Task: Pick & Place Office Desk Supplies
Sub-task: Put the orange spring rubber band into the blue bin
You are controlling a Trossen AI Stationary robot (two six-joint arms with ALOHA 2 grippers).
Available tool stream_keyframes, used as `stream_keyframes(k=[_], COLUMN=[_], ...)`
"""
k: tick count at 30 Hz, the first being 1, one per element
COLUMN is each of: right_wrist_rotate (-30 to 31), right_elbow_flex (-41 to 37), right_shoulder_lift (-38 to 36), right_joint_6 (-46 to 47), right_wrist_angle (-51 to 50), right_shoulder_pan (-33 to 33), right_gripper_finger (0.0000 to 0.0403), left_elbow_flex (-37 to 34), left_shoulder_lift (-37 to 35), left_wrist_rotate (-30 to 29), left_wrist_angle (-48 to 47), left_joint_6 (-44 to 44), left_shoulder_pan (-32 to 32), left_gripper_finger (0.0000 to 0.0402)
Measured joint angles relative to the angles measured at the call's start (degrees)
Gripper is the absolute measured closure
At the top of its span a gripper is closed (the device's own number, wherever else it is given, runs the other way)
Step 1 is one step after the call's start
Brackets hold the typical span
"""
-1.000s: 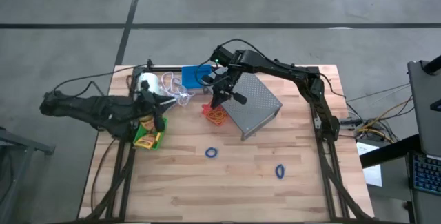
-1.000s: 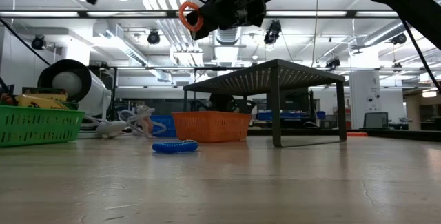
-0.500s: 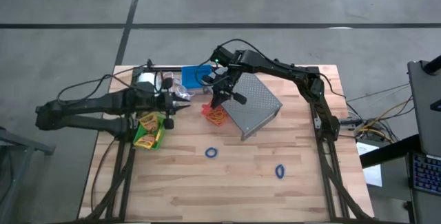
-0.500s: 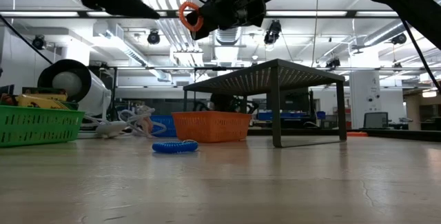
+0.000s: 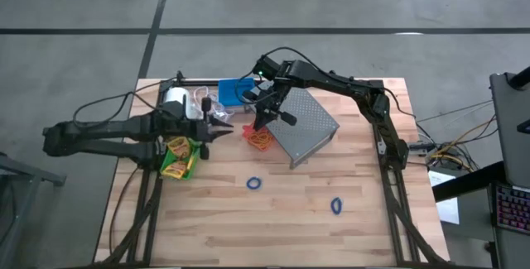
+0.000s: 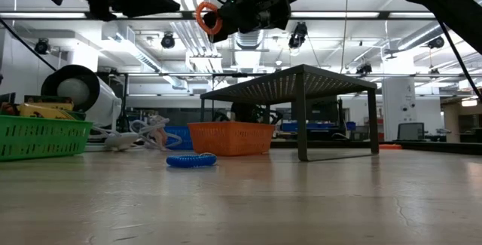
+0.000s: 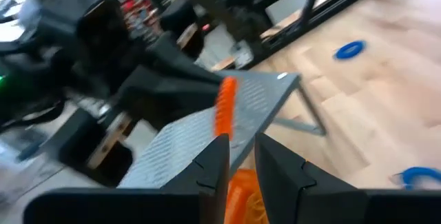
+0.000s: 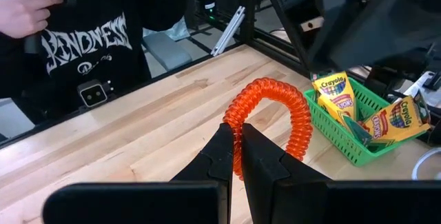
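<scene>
orange ring band (image 8: pixel 272 117) pinched between right fingers (image 8: pixel 222 156)

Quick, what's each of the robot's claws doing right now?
Left gripper: jaws slightly apart, holding nothing, above the table.
Right gripper: jaws shut on the orange ring band, held in the air.

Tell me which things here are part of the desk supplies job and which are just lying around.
Job: orange ring in the right gripper; blue rings and; crayon boxes in the green bin; orange bin; blue bin.

Lying about: white roll with cord; grey rack.
</scene>
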Motion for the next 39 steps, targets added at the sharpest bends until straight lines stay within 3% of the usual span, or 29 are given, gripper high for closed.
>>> stream_keyframes(k=[3,14,25,34,39], right_wrist_rotate=[0.00,-0.01,-0.03,-0.02,-0.02], right_elbow_flex=[0.00,-0.11,-0.31,-0.33,-0.33], right_shoulder_lift=[0.00,0.00,0.00,0.00,0.00], right_joint_6=[-0.05,0.07,0.07,0.09,0.72], right_wrist_angle=[0.05,0.09,0.13,0.11,0.04], right_shoulder_pan=[0.02,0.04,0.04,0.04,0.04], right_gripper_finger=[0.0390,0.0390,0.0390,0.0390,0.0390], left_elbow_flex=[0.00,0.38,2.95,3.17,3.12], left_shoulder_lift=[0.51,7.09,12.41,13.49,13.42], left_wrist_rotate=[3.21,4.02,11.54,12.68,8.99], left_wrist_angle=[0.46,6.84,7.12,8.24,8.24], left_joint_6=[0.06,0.66,1.25,0.89,-1.51], left_shoulder_pan=[0.11,5.95,7.50,7.50,7.50], left_gripper_finger=[0.0330,0.0330,0.0330,0.0330,0.0330])
